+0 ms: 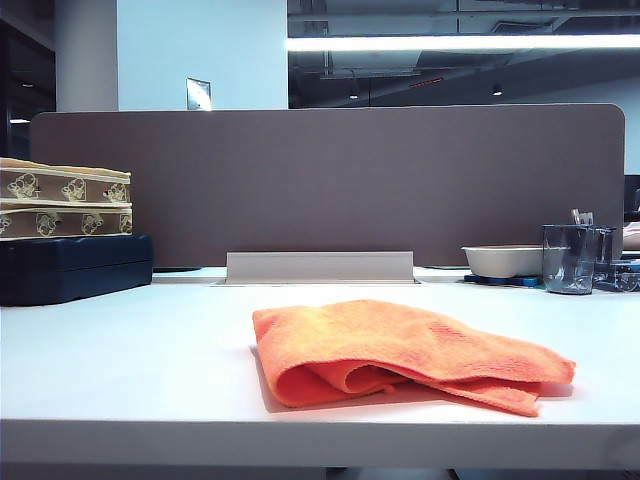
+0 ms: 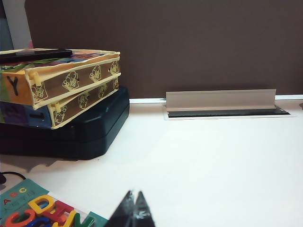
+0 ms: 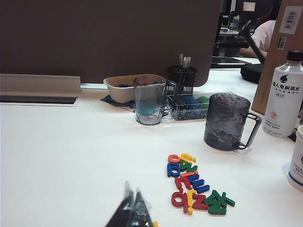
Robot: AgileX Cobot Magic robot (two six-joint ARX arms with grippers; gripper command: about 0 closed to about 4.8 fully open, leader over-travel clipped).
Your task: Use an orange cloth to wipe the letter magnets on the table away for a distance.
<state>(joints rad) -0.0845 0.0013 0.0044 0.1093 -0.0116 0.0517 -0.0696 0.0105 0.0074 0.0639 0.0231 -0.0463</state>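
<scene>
Table [image 1: 120,360]: white, I see it wide across my screens.
Orange cloth [image 1: 400,352]: crumpled near the front edge (nothing touching it).
Letter magnets [image 3: 195,185]: heaped beside a grey mug [image 3: 228,122].
Left gripper [image 2: 133,210]: well above the table, pinched closed, empty.
Right gripper [image 3: 131,210]: well above the table, closed, empty, near the magnets.

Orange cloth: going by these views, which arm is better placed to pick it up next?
Neither clearly. The orange cloth lies mid-table in the exterior view and in neither wrist view. The left gripper and right gripper are both shut, and both are near letter magnets. A slight lean to the right.
</scene>
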